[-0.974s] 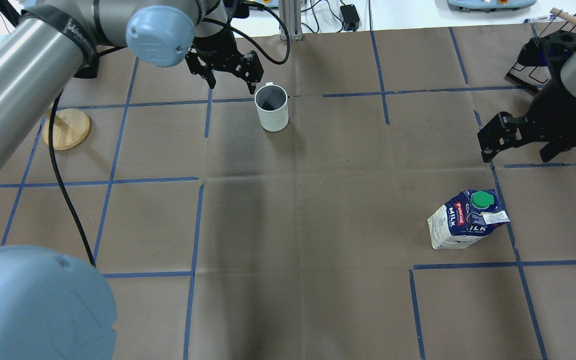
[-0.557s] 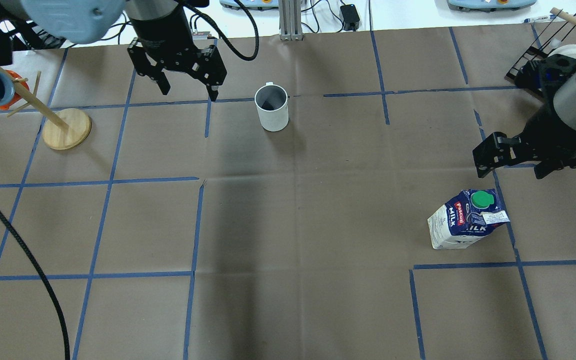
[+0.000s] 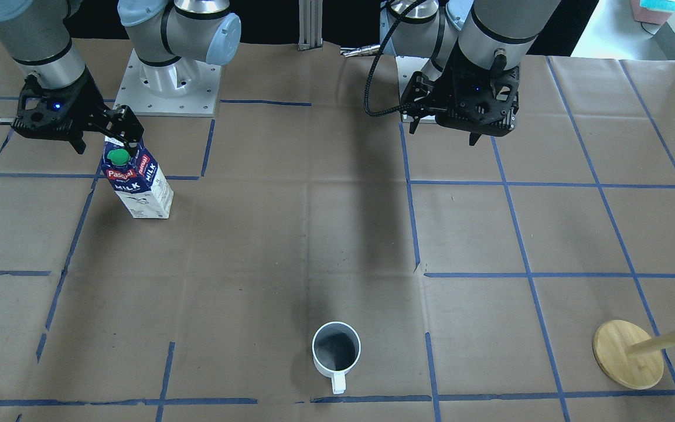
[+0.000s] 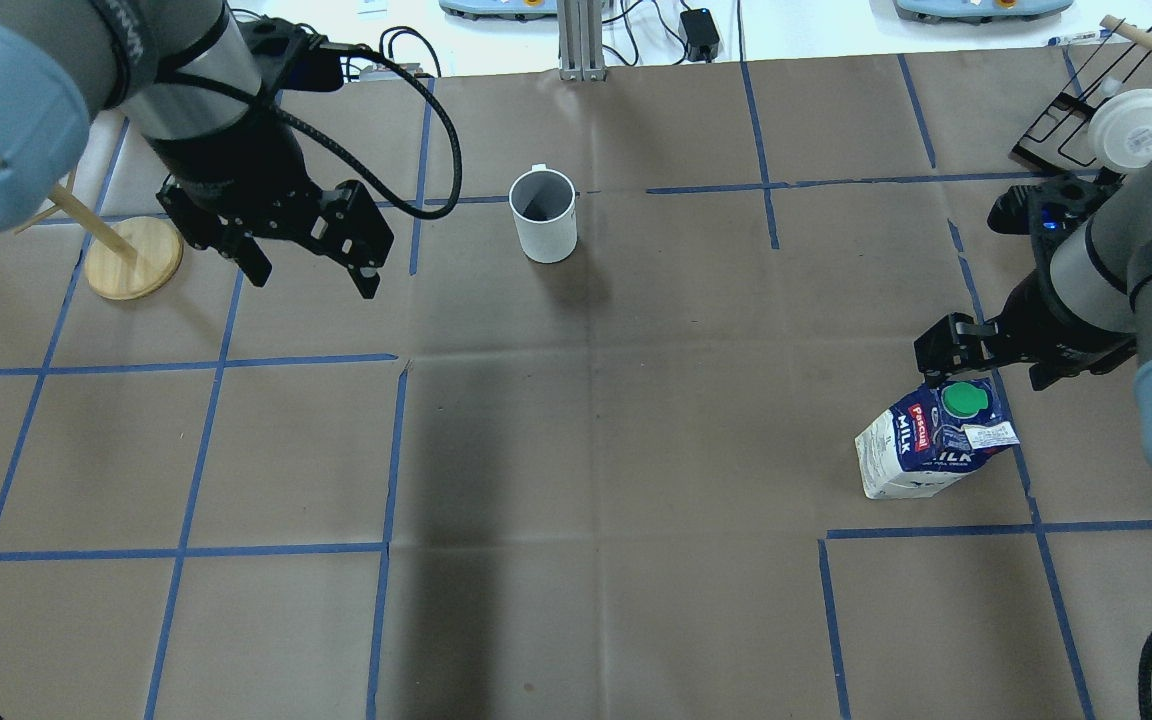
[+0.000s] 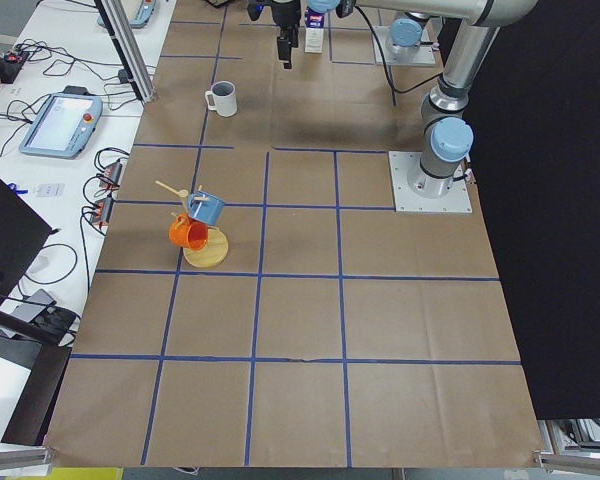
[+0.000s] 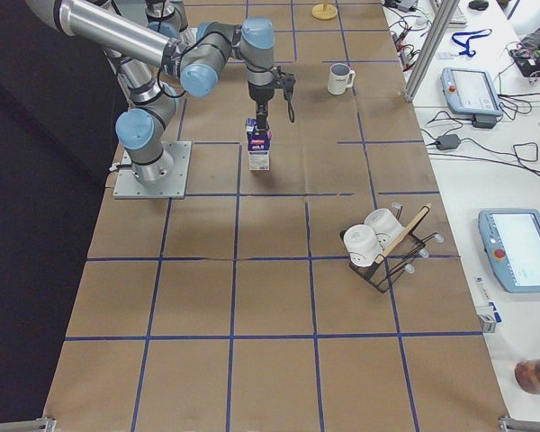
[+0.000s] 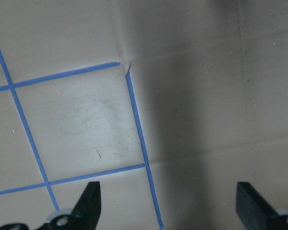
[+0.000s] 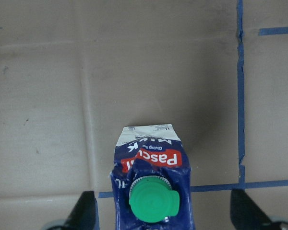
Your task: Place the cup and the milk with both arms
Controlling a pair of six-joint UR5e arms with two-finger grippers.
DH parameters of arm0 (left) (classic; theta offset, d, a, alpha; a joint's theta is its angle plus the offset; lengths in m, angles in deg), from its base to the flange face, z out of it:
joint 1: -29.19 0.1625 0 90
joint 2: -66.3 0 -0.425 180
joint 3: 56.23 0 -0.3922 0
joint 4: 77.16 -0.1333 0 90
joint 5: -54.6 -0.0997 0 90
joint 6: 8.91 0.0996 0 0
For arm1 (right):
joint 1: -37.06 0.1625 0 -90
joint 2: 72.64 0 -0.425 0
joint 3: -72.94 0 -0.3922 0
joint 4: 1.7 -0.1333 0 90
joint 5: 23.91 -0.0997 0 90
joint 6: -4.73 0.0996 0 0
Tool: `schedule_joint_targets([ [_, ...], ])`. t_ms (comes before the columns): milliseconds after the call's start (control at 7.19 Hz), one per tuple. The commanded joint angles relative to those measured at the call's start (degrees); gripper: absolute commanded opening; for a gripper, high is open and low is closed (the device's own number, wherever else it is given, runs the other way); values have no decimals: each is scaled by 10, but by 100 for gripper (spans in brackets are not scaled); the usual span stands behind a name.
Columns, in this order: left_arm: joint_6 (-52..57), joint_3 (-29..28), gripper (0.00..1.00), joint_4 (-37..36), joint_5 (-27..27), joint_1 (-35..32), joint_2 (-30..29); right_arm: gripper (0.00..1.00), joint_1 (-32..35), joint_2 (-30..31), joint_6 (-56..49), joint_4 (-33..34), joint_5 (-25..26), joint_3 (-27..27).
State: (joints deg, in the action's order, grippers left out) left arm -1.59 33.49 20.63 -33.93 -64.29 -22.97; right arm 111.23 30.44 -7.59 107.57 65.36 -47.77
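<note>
Milk carton [image 4: 921,450], tall, navy-blue top, white lower body, round green screw cap, stands upright directly under my right gripper [image 4: 984,370], whose black fingers are spread wide with the cap between them in the wrist view; I cannot tell if they touch the carton's top. White ceramic mug [image 4: 546,225] with a dark grey inside and a squared handle stands upright, well apart from my left gripper [image 4: 314,282] and outside the gap between its fingers. Those fingers are also spread wide, with only brown paper table cover [image 4: 636,450] and blue tape lines [image 4: 296,358] between them.
</note>
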Motion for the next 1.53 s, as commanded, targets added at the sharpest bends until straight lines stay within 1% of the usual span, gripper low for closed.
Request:
schedule_joint_targets([
  [0,1,27,100,-1,-2,9,22,100,0,-23,-1,30,0,-34],
  [139,-4,27,100,-1,-1,11,16,100,0,-22,-1,31,0,-46],
  [278,-1,27,100,-1,0,15,16,100,0,-21,-1,34,1,-47],
  [417,1,27,100,-1,1,22,14,80,0,-22,5,48,1,-48],
  [557,1,27,100,-1,2,25,12,64,0,-22,4,49,1,-48],
  [696,1,27,100,-2,2,26,12,58,0,-22,0,50,1,-47],
  [835,2,27,100,-3,1,27,13,57,0,-22,-1,52,1,-45],
  [974,2,28,100,-37,0,26,10,57,0,-21,-1,52,0,-42],
  [1113,1,40,100,-106,1,26,7,58,0,-21,1,52,-1,-25],
  [1252,0,37,100,-109,-1,26,9,59,1,-24,1,33,0,23],
  [1391,0,36,100,-112,-7,27,13,59,1,-43,0,-11,-1,74],
])
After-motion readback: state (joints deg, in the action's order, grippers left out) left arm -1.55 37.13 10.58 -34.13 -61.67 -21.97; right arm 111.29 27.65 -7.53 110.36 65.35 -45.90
